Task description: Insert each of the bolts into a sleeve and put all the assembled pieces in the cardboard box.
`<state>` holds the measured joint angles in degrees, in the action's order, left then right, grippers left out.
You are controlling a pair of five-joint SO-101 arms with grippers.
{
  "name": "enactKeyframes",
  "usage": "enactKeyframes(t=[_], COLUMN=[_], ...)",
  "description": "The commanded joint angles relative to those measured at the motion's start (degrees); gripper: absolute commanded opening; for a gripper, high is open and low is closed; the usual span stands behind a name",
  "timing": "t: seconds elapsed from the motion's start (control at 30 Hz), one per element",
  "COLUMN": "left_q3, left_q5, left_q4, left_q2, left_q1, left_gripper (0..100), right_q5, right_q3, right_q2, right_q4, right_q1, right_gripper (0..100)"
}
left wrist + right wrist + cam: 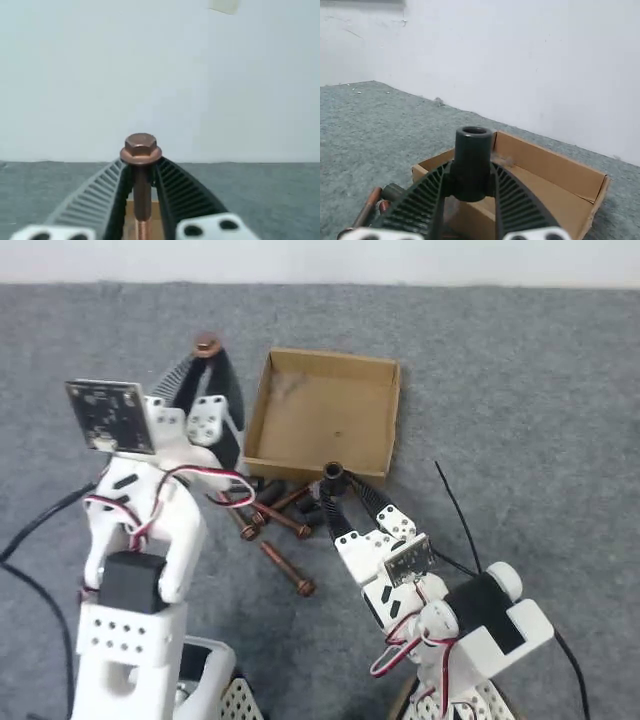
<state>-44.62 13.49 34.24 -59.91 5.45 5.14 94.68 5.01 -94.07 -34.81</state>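
A grey, carpet-like table point(520, 390) carries an open cardboard box point(256, 410) sitting flat. Just in front of the box's near wall, copper-coloured bolts point(283, 521) and dark sleeves point(270, 487) lie jumbled together. One bolt point(288, 569) lies alone, farther from the box.

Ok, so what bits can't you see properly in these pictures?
Left wrist view: the threaded end of the bolt, cut off by the picture's edge inside the left hand.
High view: how many loose bolts and sleeves there are; the left arm covers part of the pile.
Right wrist view: part of the cardboard box floor, behind the sleeve in the right hand.
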Motion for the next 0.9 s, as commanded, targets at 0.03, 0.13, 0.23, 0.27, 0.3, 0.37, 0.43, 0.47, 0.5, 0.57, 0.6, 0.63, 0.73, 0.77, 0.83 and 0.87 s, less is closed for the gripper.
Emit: enactKeyframes(t=[0.03, 0.13, 0.23, 0.27, 0.3, 0.37, 0.43, 0.47, 0.5, 0.57, 0.6, 0.63, 0.73, 0.77, 0.83, 0.87], left_q3=[1.36, 1.27, -1.36, -3.74, -6.02, -9.8, -11.74, -12.35, -12.97, -13.58, -13.67, -14.02, -16.66, -17.63, -18.95, -19.38], left_q5=[0.88, 0.88, 0.88, 0.97, 0.97, 0.97, 0.97, 0.97, 0.97, 0.97, 1.05, 1.05, 4.4, 5.54, 6.15, 6.24], left_q4=[-2.2, -2.29, -7.47, -11.25, -15.21, -20.57, -20.92, -20.92, -20.92, -20.92, -20.84, -20.84, -20.84, -21.01, -21.1, -21.1], left_q2=[-2.73, -2.37, -2.2, -2.2, -2.29, -2.29, -2.29, -2.29, -2.55, -2.73, -2.73, -2.73, -2.81, -2.81, -2.81, -2.81], left_q1=[6.51, 9.76, 11.69, 12.48, 13.27, 14.68, 15.91, 16.18, 16.35, 16.35, 16.35, 16.35, 16.44, 16.44, 16.44, 16.44], left_gripper=[1, 1, 1, 1, 1, 1, 1, 1, 1, 1, 1, 1, 1, 1, 1, 1], right_q5=[0.62, 0.62, 0.62, 0.62, 0.62, 0.62, 0.62, 0.62, 0.62, 0.62, 0.62, 0.62, 0.62, 0.62, 0.62, 0.62], right_q3=[1.23, 1.23, 1.23, 1.23, 1.23, 1.23, 1.23, 1.23, 1.23, 1.23, 1.23, 1.23, 1.23, 1.23, 1.23, 1.23], right_q2=[-0.66, -0.66, -0.66, -0.66, -0.66, -0.66, -0.66, -0.66, -0.66, -0.66, -0.66, -0.66, -0.66, -0.66, -0.66, -0.66], right_q4=[0.48, 0.48, 0.48, 0.48, 0.48, 0.48, 0.48, 0.48, 0.48, 0.48, 0.48, 0.48, 0.57, 0.57, 0.57, 0.57], right_q1=[0.13, 0.22, 0.31, 0.31, 0.31, 0.4, 0.4, 0.4, 0.4, 0.4, 0.4, 0.4, 0.4, 0.4, 0.4, 0.4], right_gripper=[0.7, 0.7, 0.7, 0.7, 0.7, 0.7, 0.7, 0.7, 0.7, 0.7, 0.7, 0.7, 0.7, 0.7, 0.7, 0.7])
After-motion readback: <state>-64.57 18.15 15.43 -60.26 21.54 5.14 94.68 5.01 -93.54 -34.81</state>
